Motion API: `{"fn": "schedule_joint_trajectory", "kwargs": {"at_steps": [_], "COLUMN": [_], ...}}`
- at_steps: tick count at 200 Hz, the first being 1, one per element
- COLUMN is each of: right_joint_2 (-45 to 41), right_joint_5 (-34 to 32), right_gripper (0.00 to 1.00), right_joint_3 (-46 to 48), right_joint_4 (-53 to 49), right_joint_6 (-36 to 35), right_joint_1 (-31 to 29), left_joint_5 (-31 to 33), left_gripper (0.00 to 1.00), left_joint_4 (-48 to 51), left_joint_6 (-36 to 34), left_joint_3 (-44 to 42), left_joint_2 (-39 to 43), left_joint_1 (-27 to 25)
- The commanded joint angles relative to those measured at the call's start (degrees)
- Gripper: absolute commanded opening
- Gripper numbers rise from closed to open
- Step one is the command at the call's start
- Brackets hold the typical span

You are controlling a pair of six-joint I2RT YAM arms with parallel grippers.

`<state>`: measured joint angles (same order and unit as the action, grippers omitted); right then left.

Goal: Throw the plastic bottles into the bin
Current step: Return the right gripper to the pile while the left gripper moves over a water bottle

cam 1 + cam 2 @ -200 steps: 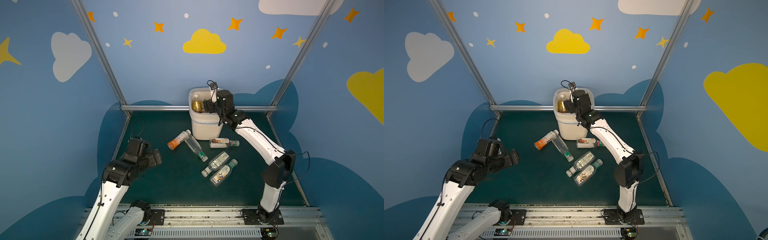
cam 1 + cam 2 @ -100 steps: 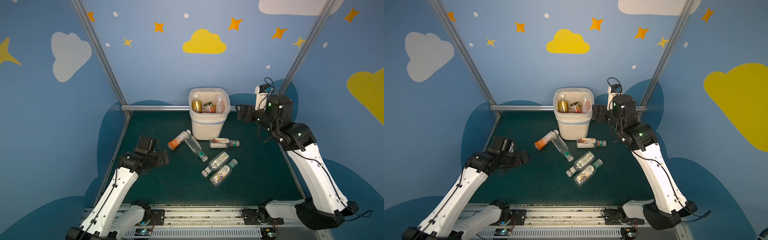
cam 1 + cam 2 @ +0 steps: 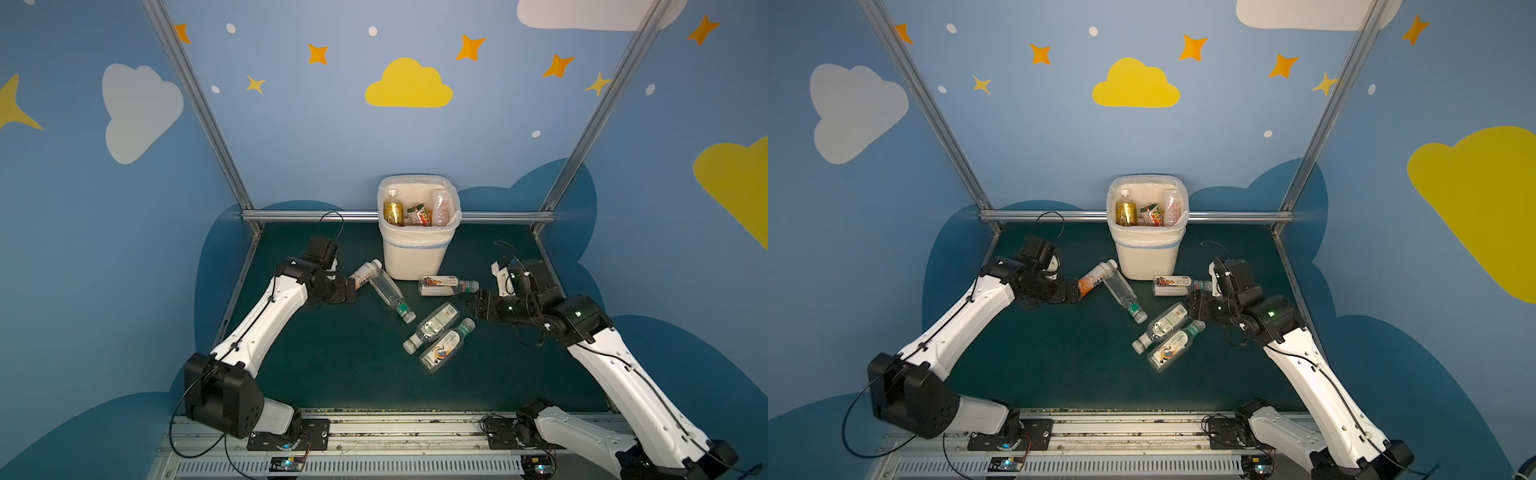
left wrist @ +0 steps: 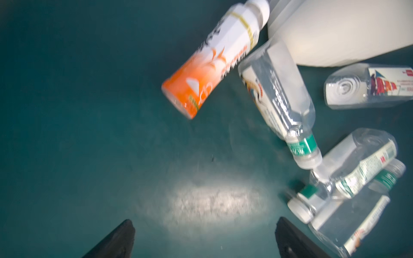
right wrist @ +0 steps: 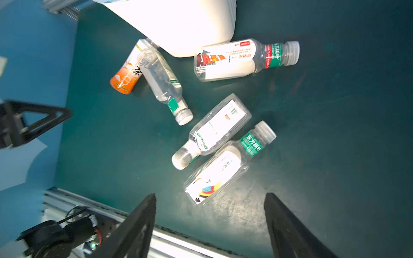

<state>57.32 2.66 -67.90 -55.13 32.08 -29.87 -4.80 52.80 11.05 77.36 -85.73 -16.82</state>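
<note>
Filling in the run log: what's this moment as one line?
left gripper: open, empty | right gripper: open, empty | five bottles: lying on mat | bin: upright, partly filled

The left arm [image 3: 266,320] and right arm [image 3: 615,365] are smooth white shells joined by boxy black joints [image 3: 220,395], with thin black cables [image 3: 332,212] running along the links and looping free near the wrists. The left gripper [image 4: 204,219] and right gripper [image 5: 210,194] have matte black, wedge-shaped fingers [image 5: 138,223]. A small green light [image 3: 579,312] glows on the right arm's black housing, and each arm sits on a black base plate [image 3: 289,434].
</note>
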Motion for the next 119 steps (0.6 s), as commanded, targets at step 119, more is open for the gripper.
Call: {"fn": "schedule_joint_trajectory", "kwargs": {"at_steps": [119], "right_joint_2": [-1.35], "right_joint_5": [2.09], "right_gripper": [0.78], "right_joint_3": [-0.29], "right_joint_4": [-1.41], "right_joint_6": [1.74], "right_joint_1": [-2.05], "left_joint_5": [-7.78], "left_gripper": [1.00], "left_joint_4": [4.25], "left_joint_6": [18.77], "left_joint_3": [19.77], "left_joint_2": [-24.08], "left_joint_1": [-8.57]}}
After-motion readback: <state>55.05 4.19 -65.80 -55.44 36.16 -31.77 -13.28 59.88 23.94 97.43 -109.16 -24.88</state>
